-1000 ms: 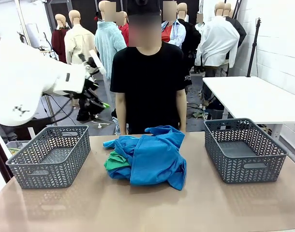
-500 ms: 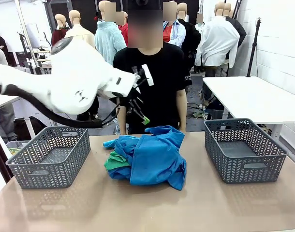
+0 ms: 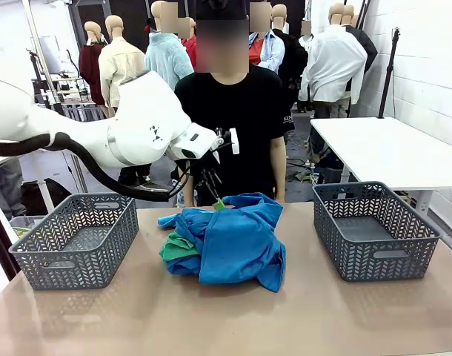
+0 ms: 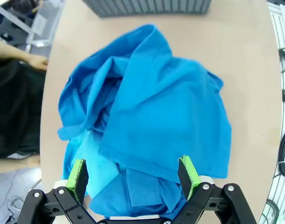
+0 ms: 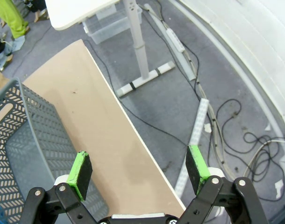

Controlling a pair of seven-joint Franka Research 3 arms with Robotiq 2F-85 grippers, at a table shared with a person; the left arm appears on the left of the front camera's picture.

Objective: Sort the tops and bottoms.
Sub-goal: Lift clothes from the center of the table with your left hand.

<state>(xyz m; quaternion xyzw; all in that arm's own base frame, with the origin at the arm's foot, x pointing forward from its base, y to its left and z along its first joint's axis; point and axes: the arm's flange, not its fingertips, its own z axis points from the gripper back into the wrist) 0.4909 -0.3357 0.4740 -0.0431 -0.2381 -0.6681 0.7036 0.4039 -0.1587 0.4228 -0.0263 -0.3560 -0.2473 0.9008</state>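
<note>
- The tan table (image 3: 211, 319) lies bare along the robot's side.
- The right gripper (image 5: 138, 170) hangs high over the table's right-hand end, jaws spread wide with nothing between the green pads. Below it are the table's edge, grey floor with cables, and a corner of the right basket (image 5: 21, 140).
- All the garments sit in one heap at the middle of the table, between the two grey baskets and touching neither.
- The royal blue top (image 3: 237, 245) lies uppermost and covers most of the heap, draped over its right and front sides.
- The bottoms (image 3: 177, 248), emerald green, peek out low at the heap's left side, tucked under blue cloth.
- The sky-blue top (image 3: 183, 219) shows at the heap's left and far-left edge. In the left wrist view it is a paler strip (image 4: 93, 156) beneath the darker cloth.
- The left basket (image 3: 100, 245) stands near the table's left end and the right basket (image 3: 393, 256) near its right end. No cloth shows in either.
- The left gripper (image 3: 217, 194) points down just over the far edge of the heap, its arm reaching in from the left. Its jaws are wide apart and hold nothing, with blue cloth spread below its pads (image 4: 188, 171). I cannot tell whether a fingertip touches the cloth.
- A person in a black shirt (image 3: 230, 126) stands at the far edge, directly behind the heap, arms at their sides.
</note>
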